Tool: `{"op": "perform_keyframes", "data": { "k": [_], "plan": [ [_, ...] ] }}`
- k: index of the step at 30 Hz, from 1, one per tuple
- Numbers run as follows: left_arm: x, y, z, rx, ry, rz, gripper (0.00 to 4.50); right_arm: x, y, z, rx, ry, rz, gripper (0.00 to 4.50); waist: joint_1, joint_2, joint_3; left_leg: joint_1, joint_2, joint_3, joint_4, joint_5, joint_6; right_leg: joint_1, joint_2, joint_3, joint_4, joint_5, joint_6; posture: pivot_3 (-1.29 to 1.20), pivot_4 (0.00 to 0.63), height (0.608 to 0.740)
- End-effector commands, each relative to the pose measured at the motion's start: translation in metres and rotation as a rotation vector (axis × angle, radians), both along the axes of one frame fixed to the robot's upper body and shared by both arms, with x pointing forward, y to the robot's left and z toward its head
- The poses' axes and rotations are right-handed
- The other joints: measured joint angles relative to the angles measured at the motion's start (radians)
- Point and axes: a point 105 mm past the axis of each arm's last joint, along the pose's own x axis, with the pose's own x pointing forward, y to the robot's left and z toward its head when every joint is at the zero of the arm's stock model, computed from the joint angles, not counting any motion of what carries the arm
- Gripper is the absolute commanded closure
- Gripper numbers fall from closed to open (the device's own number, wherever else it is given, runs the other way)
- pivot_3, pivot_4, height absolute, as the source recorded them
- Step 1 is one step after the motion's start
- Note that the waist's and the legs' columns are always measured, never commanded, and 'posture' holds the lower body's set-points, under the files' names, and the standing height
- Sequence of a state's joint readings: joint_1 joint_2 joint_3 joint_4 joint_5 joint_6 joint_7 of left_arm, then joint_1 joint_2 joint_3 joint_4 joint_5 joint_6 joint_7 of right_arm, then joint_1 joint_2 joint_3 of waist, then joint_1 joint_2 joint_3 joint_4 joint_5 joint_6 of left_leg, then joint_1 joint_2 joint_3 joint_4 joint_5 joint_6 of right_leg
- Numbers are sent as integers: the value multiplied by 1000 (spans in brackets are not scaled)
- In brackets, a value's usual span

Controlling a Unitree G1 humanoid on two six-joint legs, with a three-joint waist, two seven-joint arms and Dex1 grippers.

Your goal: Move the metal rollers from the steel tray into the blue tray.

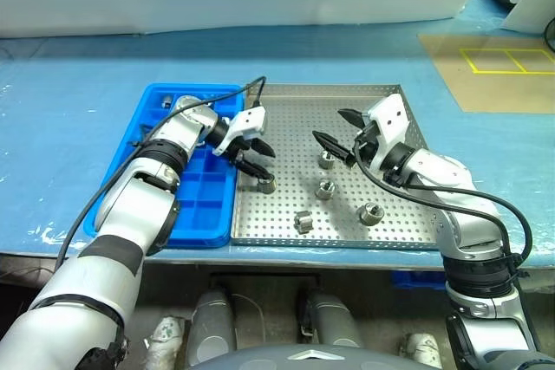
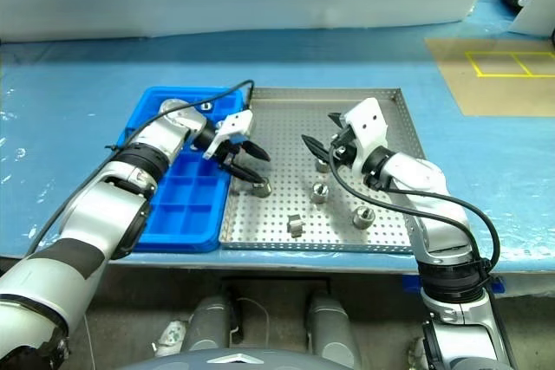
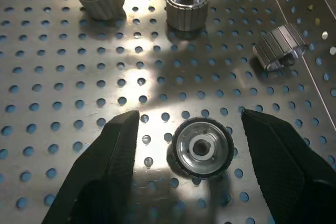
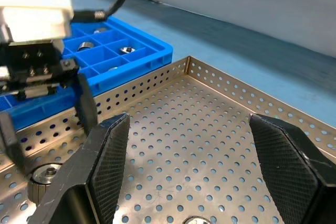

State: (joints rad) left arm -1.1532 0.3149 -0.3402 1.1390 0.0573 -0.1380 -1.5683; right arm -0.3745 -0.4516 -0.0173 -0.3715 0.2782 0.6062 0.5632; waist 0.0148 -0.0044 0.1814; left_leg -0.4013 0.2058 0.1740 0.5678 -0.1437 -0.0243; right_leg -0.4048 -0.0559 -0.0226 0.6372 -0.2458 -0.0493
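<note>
Several metal rollers lie loose on the steel tray (image 1: 381, 101). The one nearest the blue tray (image 1: 204, 205) is a roller (image 1: 265, 184) that stands on end. My left gripper (image 1: 258, 160) hangs open just above it, pointing more to the right than down, and in the left wrist view that roller (image 3: 203, 147) sits between the two black fingers (image 3: 113, 156) without touching them. My right gripper (image 1: 331, 126) is open and empty, held higher over the middle of the steel tray above another roller (image 1: 326, 159). A few rollers (image 4: 126, 50) lie in the blue tray's far compartments.
The blue tray lies flush against the steel tray's left rim. Other rollers (image 1: 325, 189) (image 1: 303, 222) (image 1: 371, 213) are spread toward the steel tray's front. Both trays rest on a blue-covered table whose near edge runs just in front of them.
</note>
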Motion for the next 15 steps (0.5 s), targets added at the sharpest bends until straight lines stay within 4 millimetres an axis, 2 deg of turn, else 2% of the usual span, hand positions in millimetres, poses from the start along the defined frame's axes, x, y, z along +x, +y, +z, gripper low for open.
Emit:
{"op": "perform_keyframes", "data": {
  "k": [1, 8, 13, 15],
  "plan": [
    [-4, -2, -2, 19, -16, -54, 1244, -6, 2, 14, 21, -54, 5, 783, 0, 0, 0, 0, 0, 0, 0, -1, 2, 0, 0, 0, 0, 0, 0, -414, 150, 740],
    [-7, 1, -13, 47, -20, -66, 1244, -18, 13, 3, -5, 1, 79, 783, 0, 0, 0, 1, 0, 0, 1, -2, 4, 1, 0, 0, 0, 0, 0, -418, 150, 740],
    [-9, 0, -18, 48, -25, -77, 1244, -36, 12, -36, -137, 135, 167, 783, 0, 0, 0, 5, 0, 0, 0, -3, 4, 5, 0, 0, -1, 0, 0, -419, 150, 740],
    [-9, -1, -19, 47, -25, -79, 1244, -39, 9, -40, -157, 151, 167, 783, -1, 0, 0, 9, 0, 0, -1, -3, 5, 10, 0, 0, -5, 0, 0, -418, 150, 740]
  ]
}}
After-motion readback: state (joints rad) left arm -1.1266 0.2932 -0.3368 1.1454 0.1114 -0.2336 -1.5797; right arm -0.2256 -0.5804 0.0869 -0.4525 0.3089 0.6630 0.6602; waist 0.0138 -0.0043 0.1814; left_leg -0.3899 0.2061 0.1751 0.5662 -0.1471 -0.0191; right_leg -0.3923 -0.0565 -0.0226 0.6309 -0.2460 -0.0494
